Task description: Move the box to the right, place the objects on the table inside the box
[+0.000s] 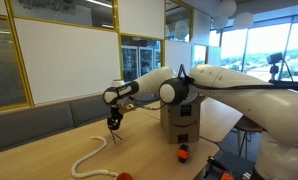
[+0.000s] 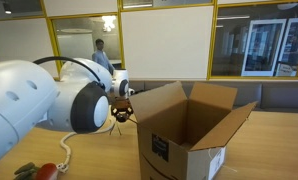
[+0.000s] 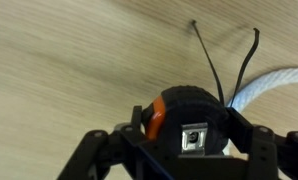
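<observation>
In the wrist view my gripper (image 3: 189,128) is shut on a round black item (image 3: 187,104) with an orange side; both fingers press its flanks, and its thin black strap trails over the table (image 3: 69,60). In the exterior views the gripper (image 1: 114,121) (image 2: 120,113) hangs low over the table (image 1: 49,150), left of the brown box (image 1: 179,125) (image 2: 189,130), whose flaps stand open. The cream-white rope (image 1: 89,156) (image 3: 274,86) lies curled beside the gripper. Small orange-red items lie before the box (image 1: 184,153) and at the rope's end (image 1: 122,176).
A grey padded bench (image 1: 39,118) runs along the glass wall behind the table. The robot's white arm (image 2: 29,105) fills the left of an exterior view and hides part of the tabletop. A person (image 2: 101,55) stands behind the glass.
</observation>
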Available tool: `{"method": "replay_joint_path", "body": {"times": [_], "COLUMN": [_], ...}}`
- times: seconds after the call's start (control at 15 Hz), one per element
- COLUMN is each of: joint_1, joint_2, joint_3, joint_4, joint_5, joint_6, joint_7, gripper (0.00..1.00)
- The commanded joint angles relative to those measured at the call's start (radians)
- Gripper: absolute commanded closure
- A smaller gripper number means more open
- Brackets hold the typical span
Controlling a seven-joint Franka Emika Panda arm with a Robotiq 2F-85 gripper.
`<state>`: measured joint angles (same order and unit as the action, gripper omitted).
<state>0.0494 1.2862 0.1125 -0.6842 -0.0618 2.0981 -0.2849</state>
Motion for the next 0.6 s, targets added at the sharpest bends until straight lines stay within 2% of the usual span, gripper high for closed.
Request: {"method": "replay_joint_path", "body": {"times": [0.0,0.33,0.53], "joint_1": [0.024,0.064,0.096], "joint_2": [-0.118,-0.266,-0.369], "joint_3": [-0.028,-0.094,-0.157], "joint_4": [-0.058,-0.138,-0.223], "joint_5": [-0.019,-0.049,-0.091], "joint_6": [0.043,0.152,0.21], "joint_7": [0.091,0.288,0.429], "gripper": [0.44,0.44,0.44]}}
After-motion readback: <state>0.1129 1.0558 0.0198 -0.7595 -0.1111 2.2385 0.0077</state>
